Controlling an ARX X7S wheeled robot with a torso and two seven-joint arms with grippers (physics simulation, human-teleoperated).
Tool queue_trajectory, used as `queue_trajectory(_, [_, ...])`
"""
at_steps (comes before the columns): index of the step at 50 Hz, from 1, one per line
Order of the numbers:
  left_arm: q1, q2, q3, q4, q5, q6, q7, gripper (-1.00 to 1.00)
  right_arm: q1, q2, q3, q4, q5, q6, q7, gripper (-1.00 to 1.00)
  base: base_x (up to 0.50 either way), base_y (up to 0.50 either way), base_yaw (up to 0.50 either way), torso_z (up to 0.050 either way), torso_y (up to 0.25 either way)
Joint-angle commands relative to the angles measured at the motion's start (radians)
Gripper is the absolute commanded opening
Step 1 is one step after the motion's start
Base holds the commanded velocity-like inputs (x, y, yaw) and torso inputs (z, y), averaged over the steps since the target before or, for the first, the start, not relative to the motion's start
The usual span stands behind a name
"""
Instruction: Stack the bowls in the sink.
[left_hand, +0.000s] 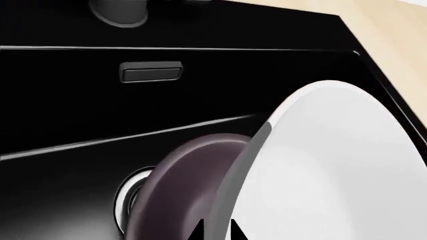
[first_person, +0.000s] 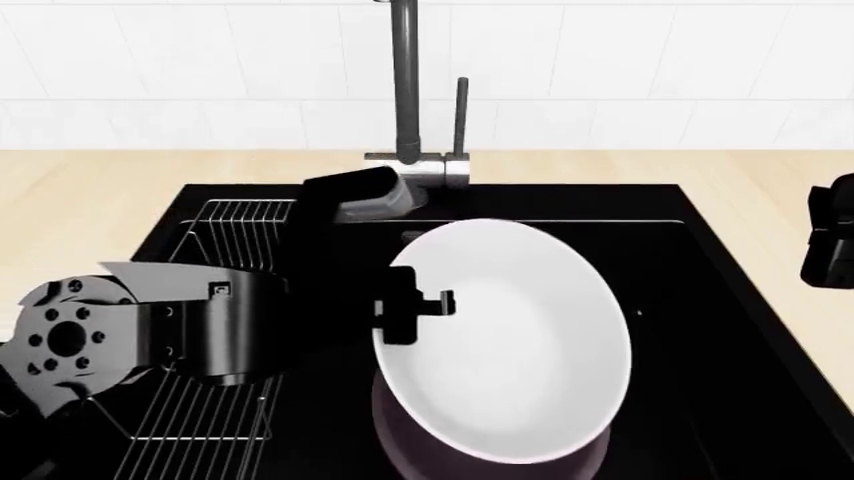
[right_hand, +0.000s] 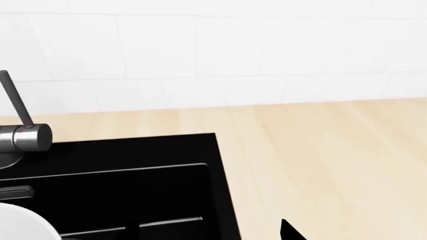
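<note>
The white bowl (first_person: 514, 335) hangs tilted over the black sink (first_person: 727, 330), and my left gripper (first_person: 416, 305) is shut on its left rim. In the left wrist view the two fingertips of that gripper (left_hand: 215, 233) straddle the white bowl's (left_hand: 333, 165) rim. The dark purplish-grey bowl (first_person: 454, 458) lies on the sink floor right under it; only its edge shows. Beside the round steel drain (left_hand: 127, 197) the dark bowl (left_hand: 190, 187) shows again. My right gripper (first_person: 833, 235) hovers over the counter right of the sink; both fingertips show in its wrist view.
A wire rack (first_person: 220, 400) fills the sink's left part under my left arm. The steel faucet (first_person: 404, 90) rises behind the sink's back edge, in front of a white tiled wall. Light wooden counter (right_hand: 333, 165) surrounds the sink. An overflow slot (left_hand: 151, 73) sits in the sink's back wall.
</note>
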Motion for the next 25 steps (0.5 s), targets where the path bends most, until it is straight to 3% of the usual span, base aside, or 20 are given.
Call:
queue_trajectory(1, [0.003,0.021,0.015,-0.029,0.011,-0.005,0.011,-1.0,-0.017,0.013,0.001,-0.005,-0.012,-0.013,-0.019,1.0,0.0,0.0,0.0,0.0,0.0])
queue_trajectory(25, [0.03,0.049,0.051,-0.078,0.049,-0.017,0.056,-1.0,-0.034,0.019,0.005,-0.008,-0.022,-0.022,-0.031,1.0,0.0,0.0,0.0,0.0,0.0])
